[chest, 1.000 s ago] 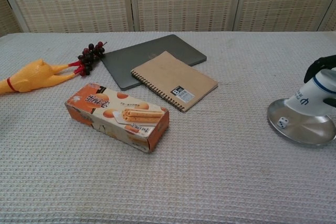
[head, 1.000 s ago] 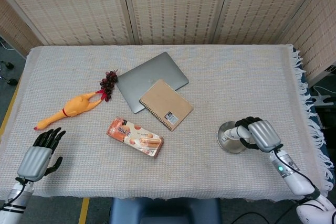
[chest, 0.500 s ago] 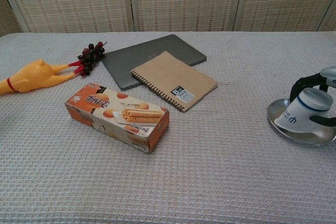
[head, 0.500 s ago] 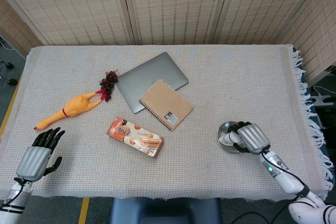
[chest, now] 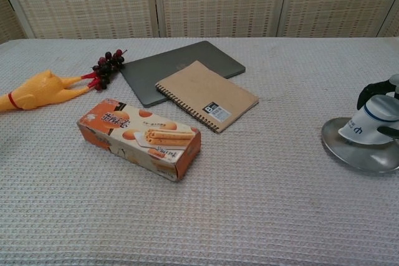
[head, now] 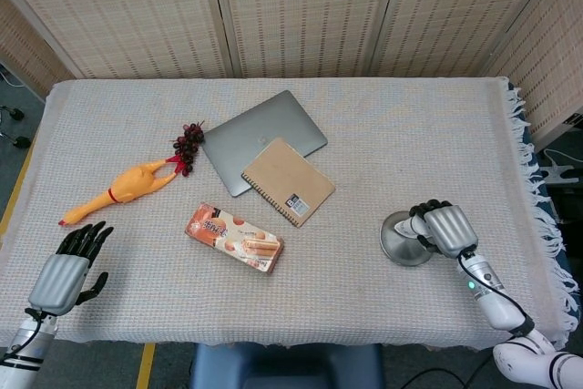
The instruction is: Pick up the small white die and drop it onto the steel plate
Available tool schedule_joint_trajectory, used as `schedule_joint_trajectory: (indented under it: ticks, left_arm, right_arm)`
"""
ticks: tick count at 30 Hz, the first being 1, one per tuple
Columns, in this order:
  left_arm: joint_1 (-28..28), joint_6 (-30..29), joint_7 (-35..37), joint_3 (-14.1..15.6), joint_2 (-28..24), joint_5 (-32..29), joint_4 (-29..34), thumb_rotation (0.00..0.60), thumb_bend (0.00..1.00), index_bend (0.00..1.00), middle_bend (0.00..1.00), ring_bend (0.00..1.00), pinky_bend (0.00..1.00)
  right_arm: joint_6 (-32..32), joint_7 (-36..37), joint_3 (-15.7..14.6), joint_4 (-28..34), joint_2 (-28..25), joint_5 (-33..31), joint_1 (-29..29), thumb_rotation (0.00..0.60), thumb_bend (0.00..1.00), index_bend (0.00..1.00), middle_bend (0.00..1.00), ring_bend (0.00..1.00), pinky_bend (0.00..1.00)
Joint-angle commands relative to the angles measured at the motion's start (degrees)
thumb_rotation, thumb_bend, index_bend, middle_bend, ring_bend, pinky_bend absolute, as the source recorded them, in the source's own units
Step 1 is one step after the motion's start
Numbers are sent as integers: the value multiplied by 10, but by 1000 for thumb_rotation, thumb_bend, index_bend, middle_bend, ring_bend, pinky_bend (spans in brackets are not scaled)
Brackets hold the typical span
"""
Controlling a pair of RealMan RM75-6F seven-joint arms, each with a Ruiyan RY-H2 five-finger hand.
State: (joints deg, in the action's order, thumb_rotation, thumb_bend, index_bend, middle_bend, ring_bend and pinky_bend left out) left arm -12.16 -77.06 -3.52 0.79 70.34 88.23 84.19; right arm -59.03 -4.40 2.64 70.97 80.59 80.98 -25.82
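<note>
The steel plate (head: 399, 241) (chest: 352, 151) lies near the table's right front. My right hand (head: 446, 229) (chest: 378, 115) hovers over the plate's right rim with its fingers wrapped round a white cup. The small white die shows nowhere on the plate's bare surface. It seems to be covered by the tipped cup, hidden from both views. My left hand (head: 66, 272) hovers at the table's front left corner, fingers apart and holding nothing. It appears only in the head view.
A snack box (head: 234, 238) (chest: 139, 137) lies at the front middle. Behind it are a brown spiral notebook (head: 288, 181) on a grey laptop (head: 260, 137), dark grapes (head: 189, 145) and a yellow rubber chicken (head: 121, 189) to the left.
A second ago the die lay on the plate's left part. My right hand dipped over it, then drew back to the right. The die no longer shows and the plate has shifted slightly right.
</note>
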Motion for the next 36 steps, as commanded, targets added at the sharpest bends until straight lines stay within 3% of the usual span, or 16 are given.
schedule_joint_trajectory:
  ticks: [1, 5, 11, 19, 22, 26, 32, 36]
  left_arm:
    - [0, 2, 3, 0, -1, -1, 1, 600, 419, 0, 0, 0, 114]
    - [0, 1, 0, 0, 0, -2, 1, 600, 420, 0, 0, 0, 114]
    - [-4, 11, 8, 1, -2, -3, 0, 600, 420, 0, 0, 0, 114]
    - [-5, 13, 2, 1, 1, -4, -1, 600, 419, 0, 0, 0, 114]
    - [-4, 11, 4, 0, 1, -6, -3, 600, 420, 0, 0, 0, 115]
    - [-4, 9, 6, -3, 1, -11, -5, 600, 421, 0, 0, 0, 115]
    - [-1, 2, 7, -2, -1, -6, -2, 600, 420, 0, 0, 0, 114]
    - [-3, 5, 8, -3, 1, -7, -6, 600, 419, 0, 0, 0, 92]
  right_arm:
    - [13, 35, -21, 20, -15, 28, -3, 600, 267, 484, 387, 263, 376]
    - [10, 91, -50, 57, -46, 70, -1, 600, 268, 483, 387, 263, 376]
    - [1, 96, -65, 65, -55, 86, 5, 600, 267, 483, 387, 263, 376]
    - [-1, 48, -7, -17, 8, 28, -8, 600, 267, 482, 387, 263, 379]
    - [5, 55, -1, -30, 20, 22, -13, 600, 268, 476, 387, 262, 381]
    - [-4, 64, -20, -16, 9, 43, -6, 600, 267, 473, 386, 262, 381]
    - [-49, 97, -68, 55, -41, 97, 24, 600, 267, 444, 384, 251, 381]
    - [-52, 87, -69, 68, -49, 88, 32, 600, 267, 429, 381, 251, 381]
